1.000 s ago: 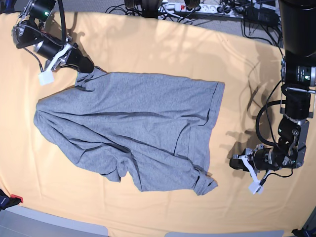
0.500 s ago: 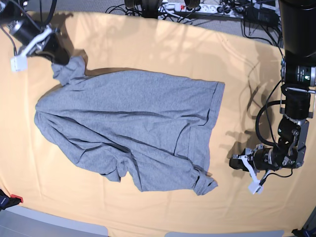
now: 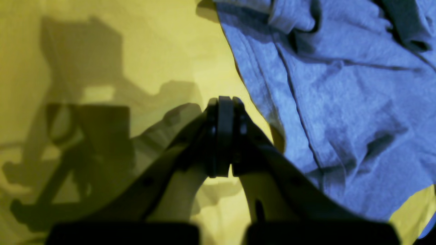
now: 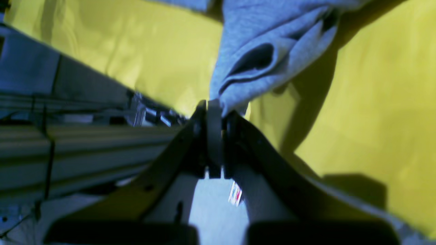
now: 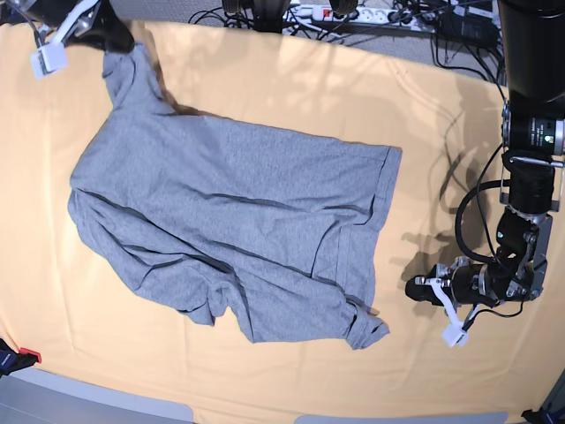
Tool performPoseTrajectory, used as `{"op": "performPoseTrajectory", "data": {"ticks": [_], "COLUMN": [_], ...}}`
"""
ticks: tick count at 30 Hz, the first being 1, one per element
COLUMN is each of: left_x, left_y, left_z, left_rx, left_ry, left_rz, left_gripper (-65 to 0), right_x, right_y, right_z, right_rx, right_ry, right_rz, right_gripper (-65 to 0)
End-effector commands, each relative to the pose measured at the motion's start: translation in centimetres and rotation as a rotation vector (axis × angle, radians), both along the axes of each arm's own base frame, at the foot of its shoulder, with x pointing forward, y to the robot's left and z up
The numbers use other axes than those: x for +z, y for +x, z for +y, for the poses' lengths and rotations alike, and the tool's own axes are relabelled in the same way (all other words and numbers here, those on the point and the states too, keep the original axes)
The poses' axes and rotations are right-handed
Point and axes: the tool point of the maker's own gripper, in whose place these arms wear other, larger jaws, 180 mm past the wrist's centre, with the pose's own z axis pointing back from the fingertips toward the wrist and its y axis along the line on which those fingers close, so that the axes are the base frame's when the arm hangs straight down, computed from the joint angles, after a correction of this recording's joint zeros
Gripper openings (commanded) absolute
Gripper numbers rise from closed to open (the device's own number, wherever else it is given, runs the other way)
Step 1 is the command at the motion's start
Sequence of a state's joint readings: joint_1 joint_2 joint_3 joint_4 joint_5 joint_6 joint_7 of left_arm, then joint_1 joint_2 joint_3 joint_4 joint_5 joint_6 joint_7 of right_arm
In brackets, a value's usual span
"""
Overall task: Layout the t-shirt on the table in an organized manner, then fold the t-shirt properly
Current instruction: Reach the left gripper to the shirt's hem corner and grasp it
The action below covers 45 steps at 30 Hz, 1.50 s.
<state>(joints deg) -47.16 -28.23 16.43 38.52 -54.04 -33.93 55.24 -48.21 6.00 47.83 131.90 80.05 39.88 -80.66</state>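
Observation:
The heather-grey t-shirt (image 5: 229,221) lies crumpled across the middle of the table (image 5: 291,84), no lettering showing. My right gripper (image 5: 113,40), at the far left corner in the base view, is shut on a corner of the t-shirt (image 4: 252,61) and pulls it out towards that corner, lifted off the cloth. My left gripper (image 5: 413,289) is shut and empty, low over the table at the right, apart from the shirt's edge. In the left wrist view the left gripper (image 3: 224,102) is closed, with the t-shirt (image 3: 340,88) to its right.
Cables and a power strip (image 5: 353,13) lie beyond the table's far edge. The table's far edge and the floor show behind the right gripper in its wrist view. A red-tipped object (image 5: 22,358) sits at the near left corner.
My right gripper has moved up and to the far left corner, drawing the shirt corner with it and stretching that side out. The left arm has barely moved.

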Motion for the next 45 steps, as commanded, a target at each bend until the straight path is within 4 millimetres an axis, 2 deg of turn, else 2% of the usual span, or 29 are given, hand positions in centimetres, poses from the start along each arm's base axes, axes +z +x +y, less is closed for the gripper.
{"op": "performPoseTrajectory", "data": {"ticks": [1, 7, 12, 20, 25, 27, 29, 31, 35, 36, 37, 40, 45], "left_x": [2.7, 2.7, 2.9, 3.9, 5.3, 5.7, 5.0, 4.3, 2.8, 2.4, 2.0, 1.1, 0.8], "left_y": [1.5, 0.7, -0.1, -1.6, -3.1, -4.2, -5.1, -5.7, -7.3, -7.6, -8.1, -9.6, -12.8], "left_z": [0.0, -0.3, 0.1, 2.5, 3.4, 3.4, 4.3, 5.1, 5.8, 5.6, 5.3, 3.9, 1.4], "left_rx": [0.001, -0.016, -0.031, -0.016, -0.067, -0.113, -0.109, -0.095, -0.088, -0.098, -0.111, -0.175, -0.322], "left_ry": [-0.022, -0.048, -0.072, -0.113, -0.177, -0.21, -0.189, -0.18, -0.163, -0.159, -0.156, -0.137, -0.082], "left_rz": [-0.07, -0.026, 0.006, 0.057, 0.063, 0.076, 0.107, 0.126, 0.165, 0.172, 0.178, 0.186, 0.168], "left_gripper": [-65.0, -65.0, -65.0, -65.0, -65.0, -65.0, -65.0, -65.0, -65.0, -64.9, -61.6, -57.1, -50.6], "right_x": [0.4, -1.7, -3.0, -3.2, -3.1, -3.1, -3.1, -3.1, -2.7, -2.6, -2.4, -1.9, -1.2], "right_y": [-0.4, -3.6, -5.0, -7.2, -7.2, -7.2, -7.2, -7.2, -5.9, -5.4, -5.0, -3.9, -2.7], "right_z": [0.0, -2.4, -5.2, -5.4, -5.4, -5.4, -5.3, -5.3, -5.1, -5.0, -4.9, -4.7, -4.5], "right_rx": [0.015, 0.01, -0.053, -0.038, -0.011, -0.009, 0.005, 0.005, -0.015, -0.022, -0.028, -0.045, -0.064], "right_ry": [-0.025, -0.198, -0.341, -0.361, -0.369, -0.369, -0.373, -0.373, -0.354, -0.347, -0.341, -0.323, -0.303], "right_rz": [0.003, 0.158, 0.267, 0.338, 0.328, 0.327, 0.322, 0.322, 0.251, 0.226, 0.203, 0.139, 0.067], "right_gripper": [-65.0, -65.0, -65.0, -65.0, -63.8, -55.0, -46.8, -42.0, -41.0, -41.0, -41.0, -41.0, -41.0]}}
